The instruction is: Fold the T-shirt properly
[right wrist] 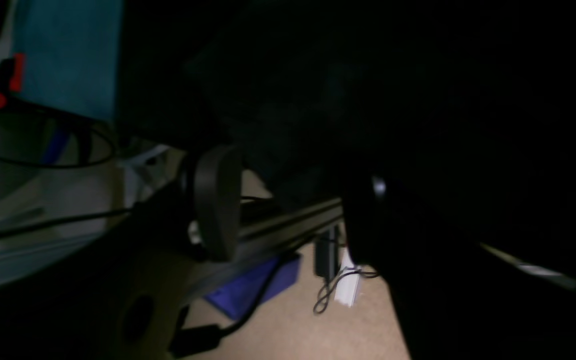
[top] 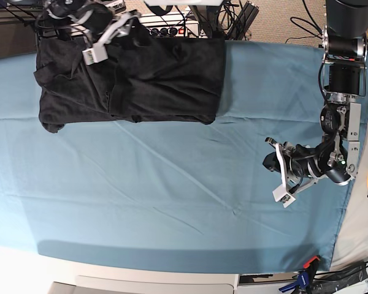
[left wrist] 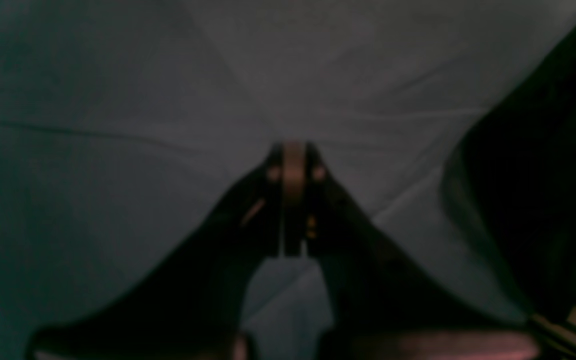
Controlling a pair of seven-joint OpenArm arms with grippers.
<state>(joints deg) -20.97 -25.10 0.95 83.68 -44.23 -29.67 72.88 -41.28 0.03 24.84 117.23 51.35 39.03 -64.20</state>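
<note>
T-shirt lies at roughly 11 o'clock of the base view, a dark charcoal block on the teal cloth sheet that covers the worktop, its far edge running along the worktop's far rim. Outline is roughly rectangular with a straight right edge, while a lump of fabric, probably a sleeve, sticks out at its lower left corner; judged partly folded, not yet finished. Right gripper sits at the shirt's far edge, at about 11 o'clock, with its pale jaw pieces over the dark fabric. Right wrist view is nearly all black cloth close to the lens, with worktop frame rail and floor cables below it; jaws stand wide there, and I cannot tell whether any fabric lies between them. Placement at the far hem suggests it is positioned to take that edge for the next fold. Left gripper is at about 4 o'clock, well apart from the shirt, well above bare teal sheet. Left wrist view shows its jaws closed together with nothing between them, only wrinkled sheet ahead and a dark mass at 3 o'clock that is too blurred to identify. Judgement: left arm is parked clear so the right can work alone. Risk for the next move: the shirt's far edge is at the worktop rim, so a poor pinch could drag fabric off the back.
</note>
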